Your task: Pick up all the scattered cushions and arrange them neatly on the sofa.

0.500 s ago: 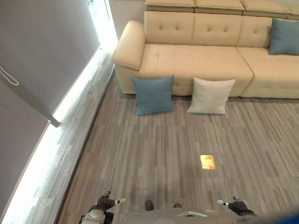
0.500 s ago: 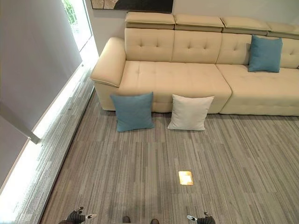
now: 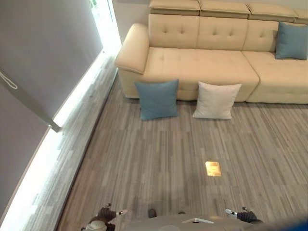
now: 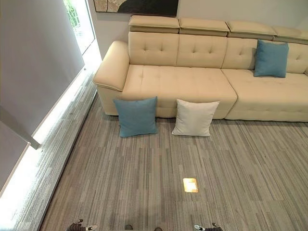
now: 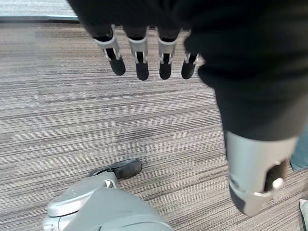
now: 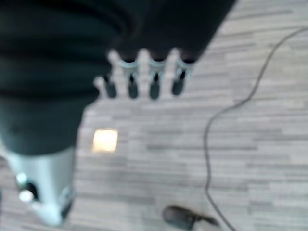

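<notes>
A blue cushion and a white cushion stand on the floor, leaning against the front of the beige sofa. Another blue cushion rests upright against the sofa's backrest at the right. My left hand and right hand hang low at the near edge of the eye views, far from the cushions. In the left wrist view the left hand's fingers are straight and hold nothing. The right hand's fingers in its wrist view are likewise straight and empty.
Grey striped carpet lies between me and the sofa, with a small bright patch on it. A grey wall and a lit window strip run along the left. A picture frame hangs above the sofa.
The whole picture has shifted slightly, so the camera moved. Both hands sit at about the same height in the eye views as before. The cushions lie where they were.
</notes>
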Robot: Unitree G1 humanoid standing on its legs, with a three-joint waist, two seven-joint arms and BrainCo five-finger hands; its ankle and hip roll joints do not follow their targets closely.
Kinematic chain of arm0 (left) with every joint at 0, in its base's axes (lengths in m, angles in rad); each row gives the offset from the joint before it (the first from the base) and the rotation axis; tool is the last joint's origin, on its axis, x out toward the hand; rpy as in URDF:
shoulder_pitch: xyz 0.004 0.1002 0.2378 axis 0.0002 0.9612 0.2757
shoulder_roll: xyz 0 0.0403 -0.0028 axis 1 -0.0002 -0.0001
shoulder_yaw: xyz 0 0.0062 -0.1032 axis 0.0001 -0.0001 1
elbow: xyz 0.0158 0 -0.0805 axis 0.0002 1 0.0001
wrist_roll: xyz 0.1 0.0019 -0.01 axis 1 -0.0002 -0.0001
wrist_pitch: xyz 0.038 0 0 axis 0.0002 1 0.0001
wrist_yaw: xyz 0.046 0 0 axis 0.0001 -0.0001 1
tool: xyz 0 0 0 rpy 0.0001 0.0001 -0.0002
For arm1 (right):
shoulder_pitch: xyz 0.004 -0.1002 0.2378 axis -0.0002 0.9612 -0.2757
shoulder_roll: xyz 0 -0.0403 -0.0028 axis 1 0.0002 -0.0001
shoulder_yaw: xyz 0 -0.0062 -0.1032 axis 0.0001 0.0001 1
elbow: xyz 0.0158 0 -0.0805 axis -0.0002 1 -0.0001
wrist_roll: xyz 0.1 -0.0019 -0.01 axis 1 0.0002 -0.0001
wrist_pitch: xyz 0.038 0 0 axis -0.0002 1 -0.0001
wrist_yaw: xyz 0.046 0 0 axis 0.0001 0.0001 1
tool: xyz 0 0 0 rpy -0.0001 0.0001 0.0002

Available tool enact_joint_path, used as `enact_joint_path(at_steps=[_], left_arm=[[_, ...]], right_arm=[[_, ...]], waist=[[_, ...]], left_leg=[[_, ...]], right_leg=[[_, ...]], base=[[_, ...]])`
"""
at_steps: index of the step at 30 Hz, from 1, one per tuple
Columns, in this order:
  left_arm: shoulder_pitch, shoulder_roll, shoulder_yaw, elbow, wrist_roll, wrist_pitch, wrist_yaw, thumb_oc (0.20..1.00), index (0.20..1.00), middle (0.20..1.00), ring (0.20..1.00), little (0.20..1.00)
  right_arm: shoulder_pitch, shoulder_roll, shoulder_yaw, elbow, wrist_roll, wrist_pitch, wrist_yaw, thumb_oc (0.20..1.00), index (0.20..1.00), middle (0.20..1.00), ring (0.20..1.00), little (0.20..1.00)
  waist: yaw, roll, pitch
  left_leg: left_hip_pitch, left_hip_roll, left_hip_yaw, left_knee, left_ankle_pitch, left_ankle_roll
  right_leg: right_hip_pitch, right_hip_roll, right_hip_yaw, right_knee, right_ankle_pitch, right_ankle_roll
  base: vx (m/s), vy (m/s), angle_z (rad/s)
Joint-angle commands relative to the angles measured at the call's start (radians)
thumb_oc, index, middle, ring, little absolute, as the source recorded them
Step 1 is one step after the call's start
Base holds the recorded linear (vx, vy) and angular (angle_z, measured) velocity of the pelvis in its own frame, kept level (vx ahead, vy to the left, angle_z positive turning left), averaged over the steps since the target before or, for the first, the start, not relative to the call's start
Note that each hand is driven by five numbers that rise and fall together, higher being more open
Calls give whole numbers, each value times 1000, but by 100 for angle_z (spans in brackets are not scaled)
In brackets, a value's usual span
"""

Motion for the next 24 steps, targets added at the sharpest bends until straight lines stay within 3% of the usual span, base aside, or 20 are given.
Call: enact_joint_path(at_steps=[1,12,20,22,24], left_arm=[[-66,-16,18,50,25,-7,27,1000,1000,1000,1000,1000],[-70,-17,6,45,30,-4,32,1000,1000,1000,1000,1000],[-98,-17,-7,34,9,-10,36,1000,1000,1000,1000,1000],[-108,-24,-7,32,-3,-14,40,1000,1000,1000,1000,1000],[-110,-28,-6,29,-3,-13,41,1000,1000,1000,1000,1000]], right_arm=[[-47,-53,13,20,-2,-6,-24,1000,1000,1000,1000,1000],[-54,-60,25,0,-4,-10,-26,1000,1000,1000,1000,1000],[-82,-71,47,-49,-3,-20,-31,1000,1000,1000,1000,1000],[-85,-75,43,-66,8,-23,-31,1000,1000,1000,1000,1000],[-78,-78,37,-78,10,-23,-34,1000,1000,1000,1000,1000]], waist=[[-1,-1,25],[2,-2,25],[10,-19,77],[10,-25,89],[7,-24,86]], left_leg=[[58,56,48,13,-68,-75],[64,61,47,19,-72,-78],[-73,44,34,220,-102,-98],[-127,43,60,277,-96,-107],[-152,60,115,255,-86,-96]], right_leg=[[6,-39,-27,21,-36,96],[17,-33,-29,22,-44,90],[-23,-49,-52,75,-71,63],[-25,-61,-71,72,-74,60],[-19,-66,-104,60,-75,63]], base=[[0,0,0],[-1,-3,0],[-56,-31,19],[-22,11,37],[25,27,57]])
